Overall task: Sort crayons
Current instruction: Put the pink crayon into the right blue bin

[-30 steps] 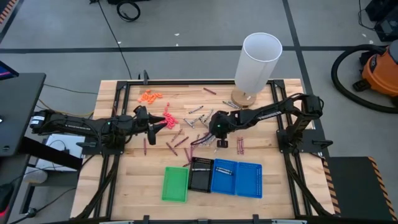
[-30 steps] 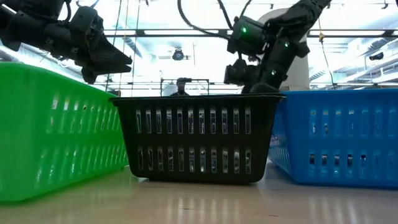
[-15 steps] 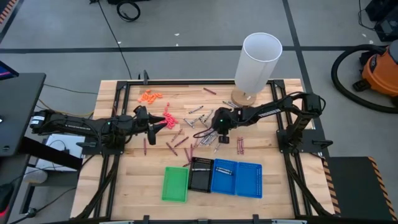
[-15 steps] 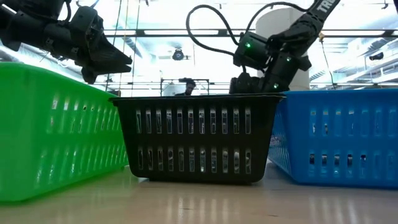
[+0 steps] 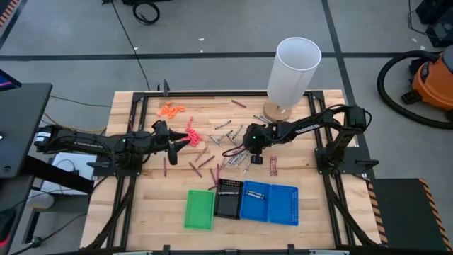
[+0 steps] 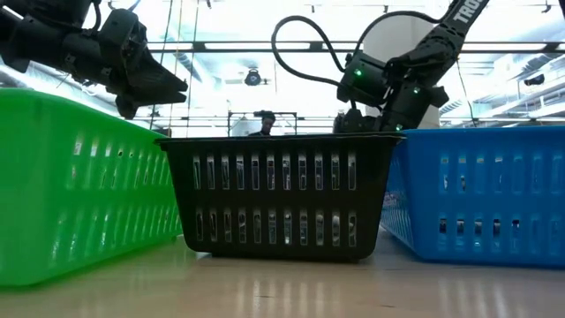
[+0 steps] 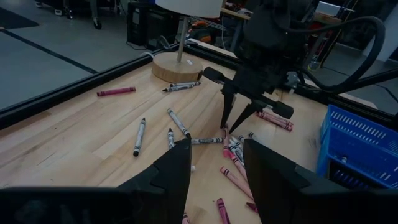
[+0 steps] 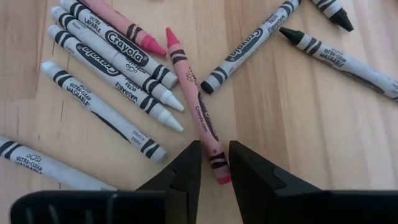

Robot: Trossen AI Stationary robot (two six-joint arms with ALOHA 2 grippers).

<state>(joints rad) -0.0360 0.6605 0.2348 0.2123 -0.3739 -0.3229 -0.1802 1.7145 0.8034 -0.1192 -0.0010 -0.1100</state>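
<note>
Many crayons (image 5: 225,139) lie flat and scattered on the wooden table, grey, maroon and pink-red. My right gripper (image 8: 215,168) is low over the middle cluster, pointing steeply down. Its slightly open fingers stand on either side of the blunt end of a pink-red crayon (image 8: 198,106). The left wrist view shows that gripper (image 7: 233,127) with its tips at the table among the crayons. My left gripper (image 5: 185,139) hangs open above the table's left half, nothing between its fingers (image 7: 180,168). My right gripper straddles the pink-red crayon's blunt end (image 8: 217,163) from above, slanting down, fingers across the crayon. Whether the fingertips (image 8: 189,163) touch it I cannot tell. The crayon lies flat on the table.
A green tray (image 5: 199,210), a black tray (image 5: 228,198) and two blue trays (image 5: 270,202) stand in a row at the near edge. A tall white cylinder (image 5: 294,71) on a round wooden base stands at the far edge. Orange bits (image 5: 170,110) and pink-red bits (image 5: 191,134) lie at the left.
My right gripper has sunk toward the table over the crayon cluster; in the low view it has dropped lower behind the black tray's rim and shifted a little to that picture's right. My left arm has kept still.
</note>
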